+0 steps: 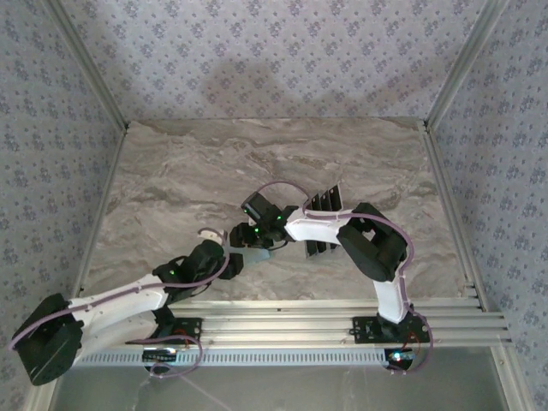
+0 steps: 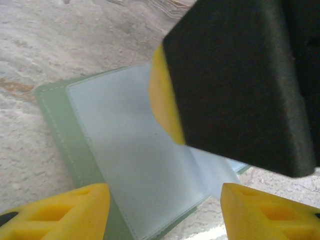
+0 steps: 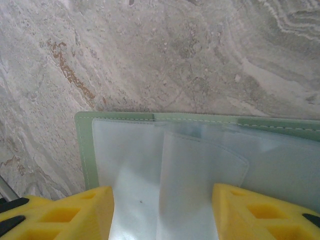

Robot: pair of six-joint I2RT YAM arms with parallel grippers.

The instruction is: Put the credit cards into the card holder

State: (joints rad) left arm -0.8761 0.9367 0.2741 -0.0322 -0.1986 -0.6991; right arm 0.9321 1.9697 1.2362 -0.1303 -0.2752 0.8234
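The sage-green card holder point(image 1: 258, 254) lies open on the marble table, its clear plastic sleeves point(image 2: 135, 150) facing up. My left gripper point(image 2: 165, 215) hangs open just above its near corner, one yellow fingertip point(image 2: 75, 210) over the green cover. From the far side my right gripper point(image 3: 162, 215) stands open over the sleeves, and one raised sleeve leaf point(image 3: 200, 185) sits between its fingers. Its black finger with a yellow pad point(image 2: 162, 100) looms close in the left wrist view. Several dark credit cards point(image 1: 324, 224) lie in a row to the right of the holder, beside the right arm.
Both arms meet at the table's front centre point(image 1: 257, 240). Aluminium rails point(image 1: 342, 312) run along the near edge. Patterned walls and metal posts close in the table on three sides.
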